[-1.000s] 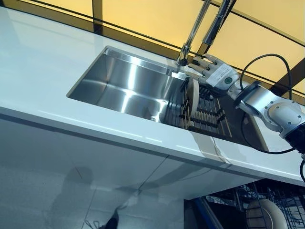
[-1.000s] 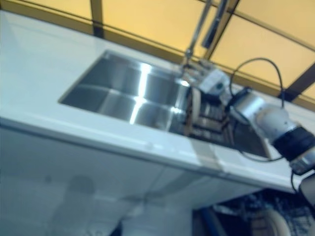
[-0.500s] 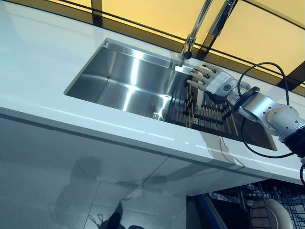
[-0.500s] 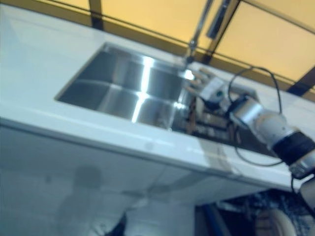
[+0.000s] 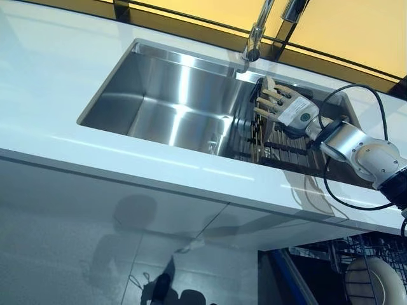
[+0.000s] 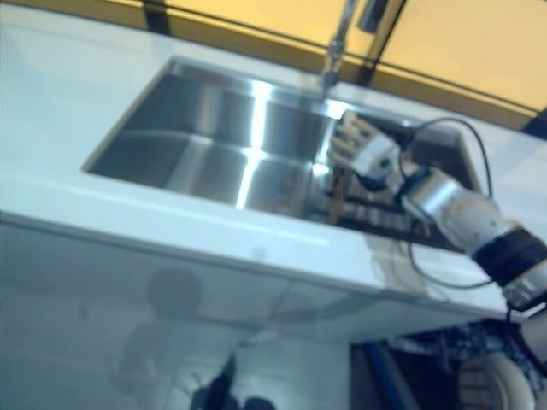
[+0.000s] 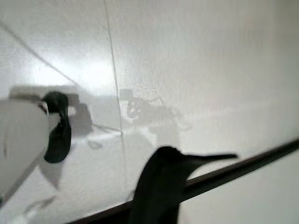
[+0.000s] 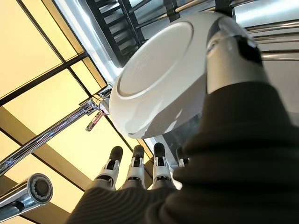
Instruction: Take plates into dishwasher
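The right hand (image 5: 285, 109) reached over the rack (image 5: 286, 149) in the sink (image 5: 165, 101), its thumb against a white plate (image 8: 154, 88) standing on edge there, its fingers (image 8: 135, 165) straight and apart. The left hand's fingers could not be made out.

White plate (image 8: 156, 77) stands between the right hand's (image 8: 224, 154) thumb (image 8: 231, 56) and straight fingers (image 8: 135, 163); a dark rack (image 8: 131, 18) beyond it, a faucet (image 8: 56, 135) past the fingertips
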